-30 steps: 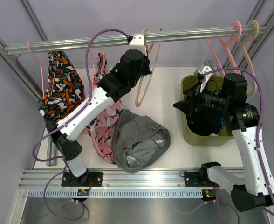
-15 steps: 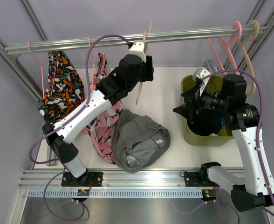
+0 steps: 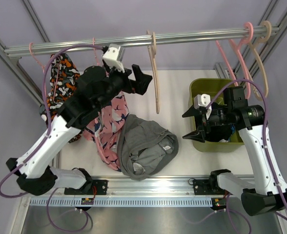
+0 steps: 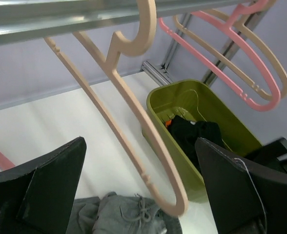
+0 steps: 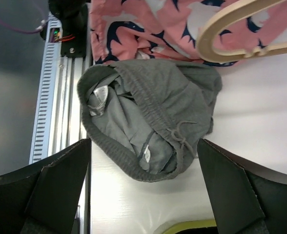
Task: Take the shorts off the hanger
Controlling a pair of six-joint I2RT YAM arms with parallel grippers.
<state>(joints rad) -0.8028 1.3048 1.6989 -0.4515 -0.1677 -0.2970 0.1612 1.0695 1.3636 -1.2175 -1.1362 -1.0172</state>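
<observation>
Grey shorts (image 3: 146, 146) lie crumpled on the white table, off any hanger; the right wrist view shows them (image 5: 148, 114) just beyond my right gripper (image 5: 143, 141). That gripper (image 3: 188, 125) is open and empty, beside the green bin (image 3: 197, 141). My left gripper (image 3: 142, 80) is open and empty, left of a bare beige hanger (image 3: 155, 73) on the rail. Black shorts (image 4: 192, 134) lie in the bin (image 4: 182, 92). Orange-black-white patterned shorts (image 3: 63, 90) hang on a pink hanger at far left. A pink and navy patterned pair (image 3: 107, 134) hangs beside them.
The metal rail (image 3: 202, 35) spans the back. Empty pink (image 3: 236, 53) and beige (image 3: 263, 58) hangers hang at its right end, above the bin. Aluminium frame posts flank both sides, and a rail with the arm bases runs along the near edge.
My left gripper opened, let go of the beige hanger and drew back to the left; the hanger now hangs free. My right gripper opened a little wider and moved lower.
</observation>
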